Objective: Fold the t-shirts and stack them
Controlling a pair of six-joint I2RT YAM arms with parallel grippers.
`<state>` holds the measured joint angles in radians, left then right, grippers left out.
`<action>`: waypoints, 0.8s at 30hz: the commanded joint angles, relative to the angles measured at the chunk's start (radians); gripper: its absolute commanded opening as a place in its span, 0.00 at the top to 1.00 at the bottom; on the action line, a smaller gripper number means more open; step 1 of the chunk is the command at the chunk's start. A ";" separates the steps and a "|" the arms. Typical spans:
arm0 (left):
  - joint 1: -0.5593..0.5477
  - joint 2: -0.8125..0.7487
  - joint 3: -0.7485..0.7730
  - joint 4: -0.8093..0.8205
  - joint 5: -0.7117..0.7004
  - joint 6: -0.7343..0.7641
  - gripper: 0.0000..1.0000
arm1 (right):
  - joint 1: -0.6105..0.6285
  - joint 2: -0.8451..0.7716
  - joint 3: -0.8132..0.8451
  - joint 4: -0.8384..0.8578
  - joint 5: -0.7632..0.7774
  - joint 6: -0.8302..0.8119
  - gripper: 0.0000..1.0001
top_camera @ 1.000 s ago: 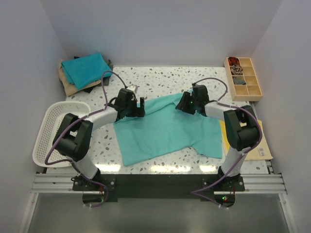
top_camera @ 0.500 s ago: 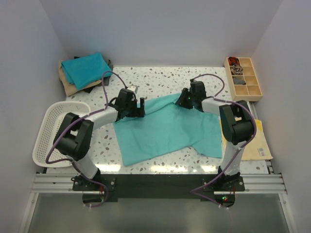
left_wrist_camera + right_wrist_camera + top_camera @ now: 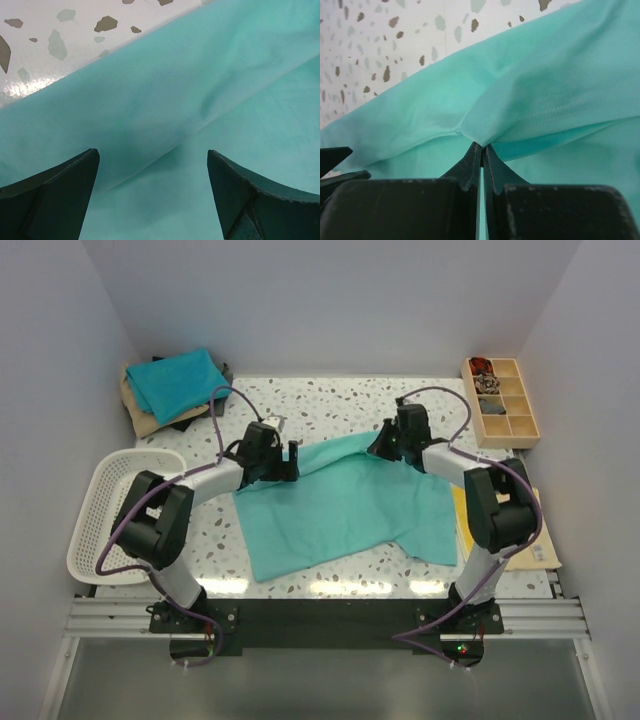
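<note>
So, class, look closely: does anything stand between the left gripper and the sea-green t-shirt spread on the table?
Nothing visible does. The left gripper is open right over the sea-green t-shirt, and only bare cloth shows between its fingers.

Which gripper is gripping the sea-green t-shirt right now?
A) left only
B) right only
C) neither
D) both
B: the right gripper is shut on a raised fold of the sea-green t-shirt, while the left gripper stands wide open over the cloth.
</note>
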<state>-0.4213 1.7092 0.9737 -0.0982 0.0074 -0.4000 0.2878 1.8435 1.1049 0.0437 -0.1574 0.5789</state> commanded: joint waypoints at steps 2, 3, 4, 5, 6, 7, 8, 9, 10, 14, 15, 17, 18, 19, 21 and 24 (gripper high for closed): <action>-0.004 0.006 0.036 0.025 0.016 0.021 0.06 | 0.014 -0.167 -0.019 -0.041 0.064 -0.033 1.00; -0.004 0.007 0.034 0.023 0.020 0.021 0.06 | 0.016 -0.176 -0.014 -0.074 0.071 -0.033 1.00; -0.004 0.007 0.036 0.023 0.029 0.021 0.06 | 0.017 -0.184 -0.010 -0.115 0.076 -0.034 1.00; -0.004 0.009 0.037 0.023 0.032 0.021 0.06 | 0.020 -0.190 -0.005 -0.134 0.088 -0.036 1.00; -0.004 0.013 0.037 0.022 0.035 0.021 0.06 | 0.022 -0.199 0.003 -0.154 0.093 -0.036 1.00; -0.004 0.013 0.037 0.023 0.042 0.021 0.06 | 0.030 -0.204 0.004 -0.188 0.096 -0.034 1.00; -0.004 0.015 0.036 0.023 0.045 0.021 0.06 | 0.033 -0.205 0.006 -0.202 0.096 -0.033 1.00; -0.004 0.015 0.036 0.025 0.049 0.021 0.06 | 0.036 -0.208 0.009 -0.217 0.105 -0.034 1.00; -0.004 0.017 0.036 0.025 0.051 0.021 0.06 | 0.043 -0.210 0.010 -0.244 0.111 -0.031 0.99; -0.004 0.021 0.037 0.023 0.055 0.024 0.06 | 0.053 -0.185 0.006 -0.278 0.058 -0.016 0.88; -0.005 0.024 0.040 0.022 0.054 0.026 0.06 | 0.054 -0.184 -0.003 -0.280 0.049 -0.016 0.88; -0.004 0.024 0.040 0.015 0.045 0.027 0.06 | 0.063 -0.185 -0.017 -0.278 0.047 -0.013 0.90; -0.004 0.026 0.042 0.015 0.042 0.029 0.06 | 0.065 -0.187 -0.028 -0.274 0.038 -0.013 0.90; -0.004 0.026 0.043 0.014 0.036 0.030 0.06 | 0.063 -0.190 -0.031 -0.266 0.021 -0.010 0.95; -0.004 0.029 0.051 0.005 0.026 0.035 0.06 | 0.063 -0.196 -0.030 -0.262 -0.002 -0.020 0.88; -0.004 0.029 0.060 -0.008 0.014 0.039 0.06 | 0.065 -0.211 0.018 -0.329 -0.001 -0.060 0.58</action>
<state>-0.4213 1.7374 0.9848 -0.1005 0.0410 -0.3969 0.3470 1.6604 1.0775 -0.2291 -0.1318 0.5617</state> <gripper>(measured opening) 0.940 0.268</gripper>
